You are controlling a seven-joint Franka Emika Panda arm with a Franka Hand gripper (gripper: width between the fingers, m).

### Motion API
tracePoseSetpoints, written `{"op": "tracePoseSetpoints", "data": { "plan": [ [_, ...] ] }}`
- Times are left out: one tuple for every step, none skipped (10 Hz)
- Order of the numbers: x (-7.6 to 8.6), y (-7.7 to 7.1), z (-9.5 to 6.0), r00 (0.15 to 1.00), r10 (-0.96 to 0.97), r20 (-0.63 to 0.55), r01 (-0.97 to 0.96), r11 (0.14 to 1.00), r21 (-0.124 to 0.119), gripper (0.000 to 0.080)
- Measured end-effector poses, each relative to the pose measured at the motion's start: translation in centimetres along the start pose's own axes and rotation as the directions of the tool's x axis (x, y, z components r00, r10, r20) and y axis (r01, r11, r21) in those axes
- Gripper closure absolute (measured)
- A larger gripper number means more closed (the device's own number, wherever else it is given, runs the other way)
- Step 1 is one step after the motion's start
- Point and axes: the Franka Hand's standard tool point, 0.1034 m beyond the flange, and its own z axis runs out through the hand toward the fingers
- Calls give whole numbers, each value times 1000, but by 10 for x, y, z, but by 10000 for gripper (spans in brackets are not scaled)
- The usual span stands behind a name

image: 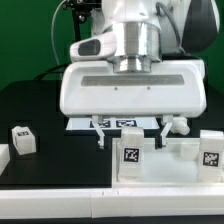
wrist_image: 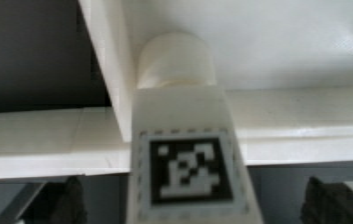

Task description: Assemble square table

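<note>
The square table's white slab (image: 165, 165) lies at the front right. Two stubby tagged legs stand on it, one (image: 131, 152) near its left corner and one (image: 209, 150) at the exterior view's right. A third tagged leg (image: 22, 138) lies loose on the black table at the left. My gripper (image: 131, 140) hangs just above the left corner leg, its dark fingertips (image: 103, 142) spread to either side. In the wrist view the tagged leg (wrist_image: 191, 150) lies between the two fingers (wrist_image: 57, 200) with gaps on both sides, over the slab (wrist_image: 288, 40). The gripper (wrist_image: 199, 205) is open.
The marker board (image: 112, 123) lies behind the slab under the gripper body. A plain white block (image: 3, 160) sits at the far left edge. A white strip (image: 60, 205) runs along the table's front edge.
</note>
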Motion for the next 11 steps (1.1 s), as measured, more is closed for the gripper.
{"op": "tracePoseSetpoints", "data": {
  "plan": [
    [5,1,-4,999,9,37,-9,1000,14,163],
    [2,-3,-4,988,31,149,-38,998,49,154],
    [5,-6,-4,967,53,249,-74,994,76,151],
    [9,-6,-3,960,54,276,-79,994,81,151],
    [3,-8,-1,936,46,348,-83,992,91,151],
    [5,-7,1,934,42,355,-78,993,89,151],
    [5,-7,1,936,43,350,-78,993,88,236],
    [5,-7,1,933,67,352,-102,992,79,372],
    [5,-7,1,933,67,353,-101,992,79,372],
    [5,-7,2,933,74,353,-108,991,77,494],
    [5,-8,2,916,179,360,-208,977,44,495]
  ]
}}
